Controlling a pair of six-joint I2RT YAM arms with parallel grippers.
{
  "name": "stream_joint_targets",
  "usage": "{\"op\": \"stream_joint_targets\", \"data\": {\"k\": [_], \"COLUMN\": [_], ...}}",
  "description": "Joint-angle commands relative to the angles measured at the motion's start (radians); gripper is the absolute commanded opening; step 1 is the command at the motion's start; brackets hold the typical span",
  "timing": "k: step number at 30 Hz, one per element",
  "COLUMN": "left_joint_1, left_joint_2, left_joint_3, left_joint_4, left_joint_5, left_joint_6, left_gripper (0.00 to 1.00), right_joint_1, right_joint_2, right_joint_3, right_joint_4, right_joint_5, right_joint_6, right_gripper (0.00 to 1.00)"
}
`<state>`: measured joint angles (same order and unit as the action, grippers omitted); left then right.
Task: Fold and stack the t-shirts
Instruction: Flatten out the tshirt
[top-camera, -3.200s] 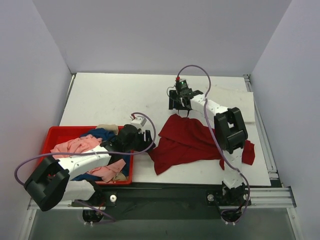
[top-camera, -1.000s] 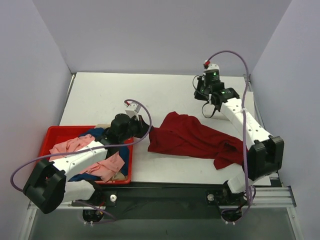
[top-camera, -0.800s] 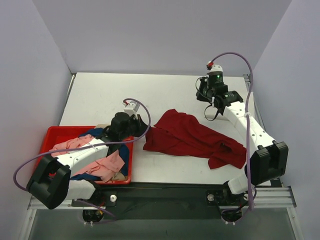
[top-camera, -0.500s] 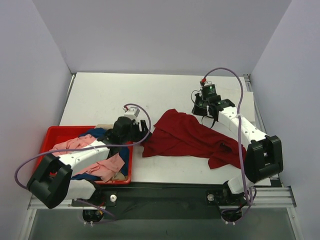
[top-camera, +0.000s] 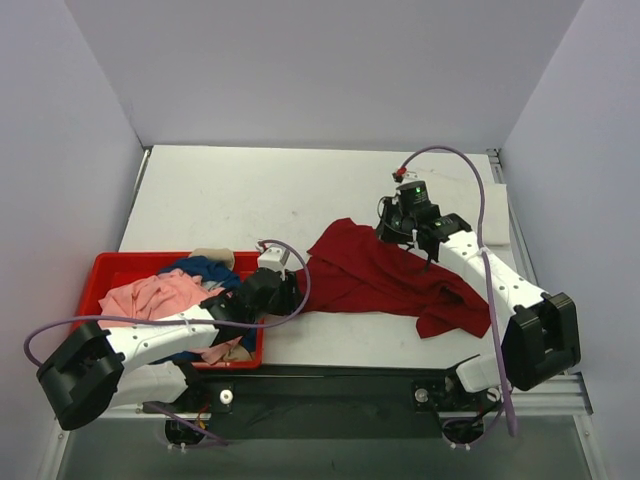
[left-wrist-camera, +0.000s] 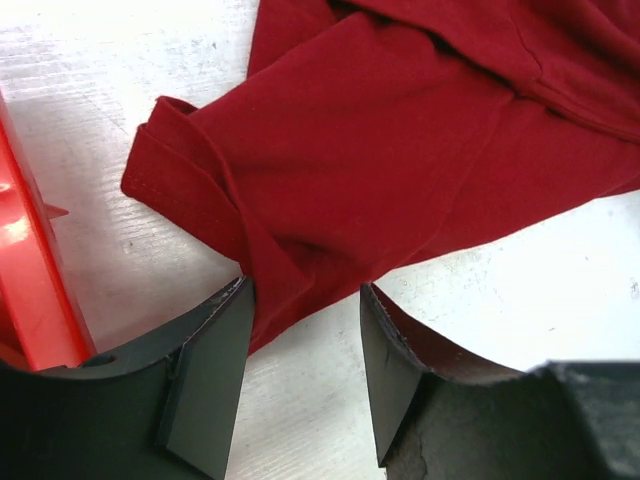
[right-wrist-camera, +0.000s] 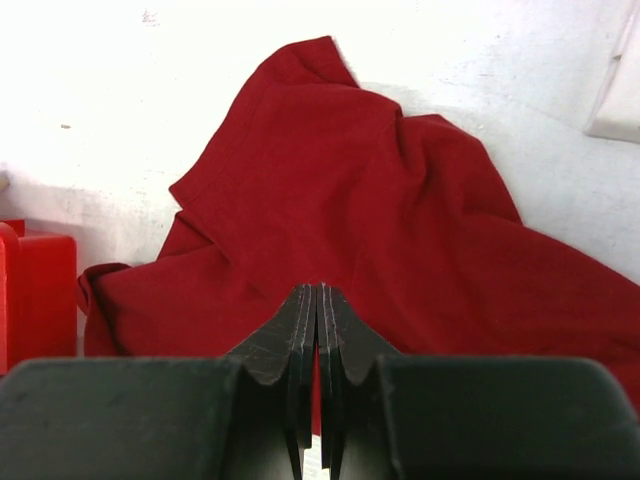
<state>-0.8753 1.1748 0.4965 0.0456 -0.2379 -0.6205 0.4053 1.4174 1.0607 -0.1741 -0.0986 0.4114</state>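
Left gripper: part open, straddling the near left hem of the dark red shirt, with cloth between the jaws but not clamped. Sits low on the table, just beside the red bin. Right gripper: pressed fully shut, poised at the far edge of the same shirt. Cannot tell whether a fold is nipped; nothing seen hanging from it.

Just changed on the left side: shut a second ago, then thrown wide, now narrowing again around the hem. Reads as a fresh grab under way, probably for a corner to spread the shirt flat before any fold. Not folded yet, nothing stacked. Lies rumpled across the middle and right of the table, one end trailing toward the near right corner. Heaped in the bin and untouched: pink shirt, blue shirt, beige shirt.

Against three seconds back: has the left arm almost where it was, near the bin's far corner. Has swung the right arm out to the far right and brought it back to the shirt's upper edge. Near left flap of the shirt, then sagging toward the front edge, now pulled in level with the bin's corner.
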Motion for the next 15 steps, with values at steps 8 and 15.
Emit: {"op": "stream_joint_targets", "data": {"k": [8,15], "left_joint_1": [-0.021,-0.118], "left_joint_2": [0.016,0.048], "left_joint_3": [-0.006,0.051], "left_joint_4": [-0.098,-0.202], "left_joint_5": [-0.084,-0.220], "left_joint_6": [-0.054,-0.088], "left_gripper": [0.56,0.56], "right_joint_1": [0.033,0.035], "right_joint_2": [-0.061,-0.037], "right_joint_3": [-0.027,-0.027], "right_joint_4": [0.010,0.008], "right_joint_5": [0.011,0.011], "right_joint_6": [0.015,0.018], "right_gripper": [0.00,0.00]}}
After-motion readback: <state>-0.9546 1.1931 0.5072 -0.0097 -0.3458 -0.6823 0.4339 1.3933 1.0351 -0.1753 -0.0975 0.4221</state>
